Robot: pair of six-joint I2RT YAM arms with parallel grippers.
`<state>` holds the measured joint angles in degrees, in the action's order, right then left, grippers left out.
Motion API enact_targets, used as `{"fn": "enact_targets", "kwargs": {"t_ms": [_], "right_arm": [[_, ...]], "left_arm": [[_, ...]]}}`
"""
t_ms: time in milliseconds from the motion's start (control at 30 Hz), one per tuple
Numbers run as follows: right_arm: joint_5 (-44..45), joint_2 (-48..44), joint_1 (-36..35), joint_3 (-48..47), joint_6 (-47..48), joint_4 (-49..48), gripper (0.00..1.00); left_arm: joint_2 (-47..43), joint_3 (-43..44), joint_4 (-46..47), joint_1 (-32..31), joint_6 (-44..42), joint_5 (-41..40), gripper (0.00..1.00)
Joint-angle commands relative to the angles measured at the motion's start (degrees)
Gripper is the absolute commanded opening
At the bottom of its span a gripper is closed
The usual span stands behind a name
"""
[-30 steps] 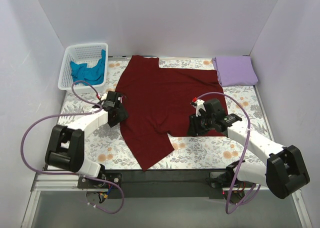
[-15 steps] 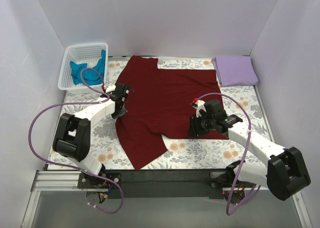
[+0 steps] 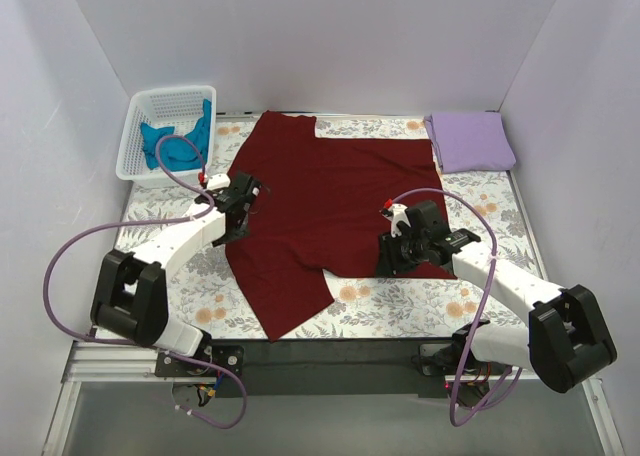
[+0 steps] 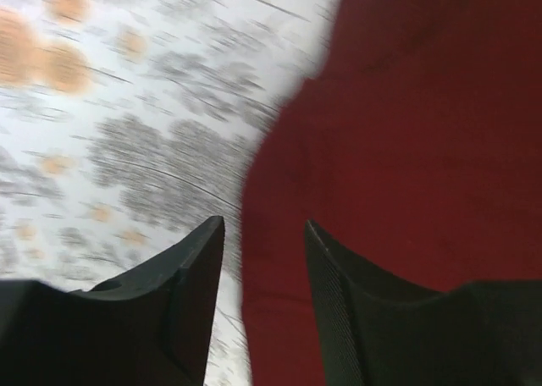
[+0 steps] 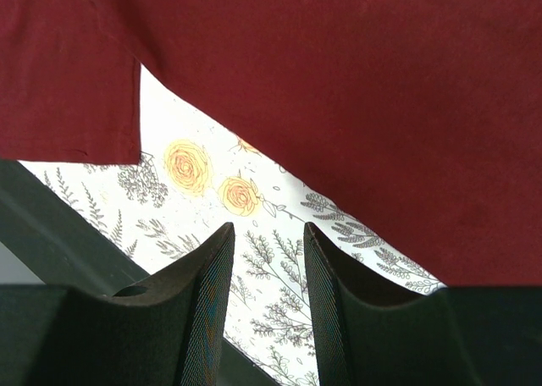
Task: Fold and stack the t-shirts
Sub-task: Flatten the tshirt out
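The dark maroon t-shirt lies spread flat on the floral cloth, one sleeve pointing to the near edge. My left gripper is open at the shirt's left edge; in the left wrist view the maroon hem runs between the fingers. My right gripper is open and empty at the shirt's near right hem; in the right wrist view it hovers over bare floral cloth just off the maroon edge. The lavender t-shirt lies folded at the back right. The teal t-shirt lies crumpled in the basket.
A white lattice basket stands at the back left. The floral cloth covers the table. White walls close in the left, back and right. A black bar runs along the near edge.
My left gripper has risen at the shirt's left edge, and the shirt's left side and near sleeve have shifted left. My right gripper has barely moved.
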<state>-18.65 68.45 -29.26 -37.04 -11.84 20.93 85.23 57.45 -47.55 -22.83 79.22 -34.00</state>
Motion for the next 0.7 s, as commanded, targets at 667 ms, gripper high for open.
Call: {"fn": "enact_targets", "kwargs": {"t_ms": [667], "right_arm": [[-2.0,0.99,0.08,1.18,-0.73,-2.03,0.45]], "left_arm": [[-1.29,-15.09,14.41,-11.71,10.24,44.18,0.35]]}}
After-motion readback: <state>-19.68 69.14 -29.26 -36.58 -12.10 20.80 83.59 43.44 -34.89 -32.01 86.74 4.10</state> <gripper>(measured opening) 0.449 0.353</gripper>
